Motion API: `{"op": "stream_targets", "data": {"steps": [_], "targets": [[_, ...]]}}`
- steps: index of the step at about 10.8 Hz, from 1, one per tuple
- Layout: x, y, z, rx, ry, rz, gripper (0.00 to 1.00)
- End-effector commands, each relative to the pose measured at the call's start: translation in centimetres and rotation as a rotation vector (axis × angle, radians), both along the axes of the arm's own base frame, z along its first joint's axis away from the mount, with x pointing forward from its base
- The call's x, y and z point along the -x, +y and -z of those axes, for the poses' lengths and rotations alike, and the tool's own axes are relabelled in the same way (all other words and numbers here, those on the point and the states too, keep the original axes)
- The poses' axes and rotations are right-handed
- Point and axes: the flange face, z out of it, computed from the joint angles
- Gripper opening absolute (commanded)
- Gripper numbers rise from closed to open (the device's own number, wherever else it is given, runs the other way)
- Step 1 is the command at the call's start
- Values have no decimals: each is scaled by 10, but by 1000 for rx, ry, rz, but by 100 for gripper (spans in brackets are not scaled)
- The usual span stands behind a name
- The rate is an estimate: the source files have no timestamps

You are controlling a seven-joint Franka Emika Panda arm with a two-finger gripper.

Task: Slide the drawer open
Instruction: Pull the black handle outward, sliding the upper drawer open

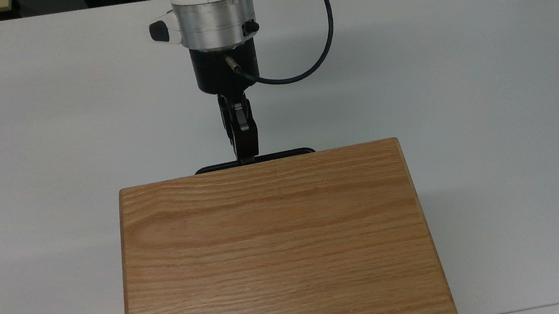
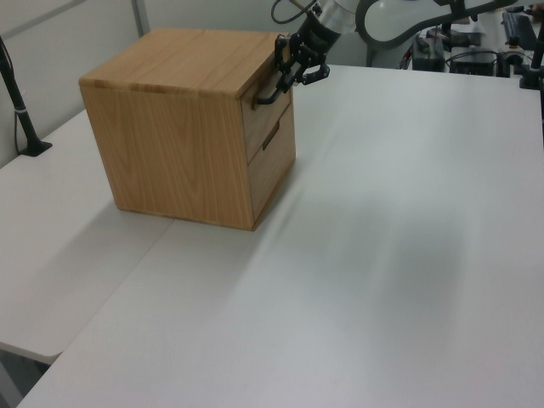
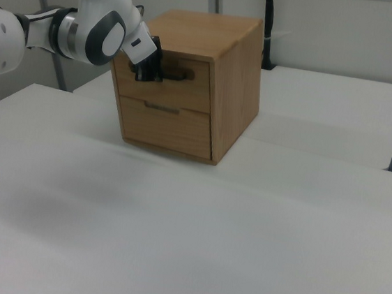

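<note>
The gripper (image 1: 245,156) is reaching in level with the handle (image 1: 279,154) of the upper drawer (image 3: 167,84), its black fingers meeting the bar a little toward the top view's left of the bar's midpoint. The fingers are clamped on the bar; in the left view the gripper (image 2: 293,72) is sitting right at the handle (image 2: 270,92), with no gap discernible. Judged from this pose, the approach is steeply downward, but the drawer slides straight out of the cabinet front, so a pull straight out from the front would follow the runners without twisting the bar.

The drawer is sitting fully closed, its front panel flush with the cabinet (image 1: 280,252), directly above a second drawer (image 3: 166,126) with a recessed slot pull. The handle is a long, thin, matte black bar with rounded ends, standing slightly proud of the panel, which leaves room for a finger behind it. The cabinet is a squat box of oak with a pronounced wavy grain and a smooth, flat top. It is resting on a plain white table (image 1: 486,75), matte and featureless. A black cable (image 1: 317,52) is looping from the wrist well clear of the cabinet's front edge in the top view.
</note>
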Motion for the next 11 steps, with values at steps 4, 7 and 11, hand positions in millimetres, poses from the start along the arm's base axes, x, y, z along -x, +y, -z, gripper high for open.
{"op": "stream_targets", "data": {"steps": [4,7,11], "targets": [[97,-8,-31,36,14,-119,0],[143,-24,-46,62,10,-181,0],[174,-41,-32,98,127,-279,0]]}}
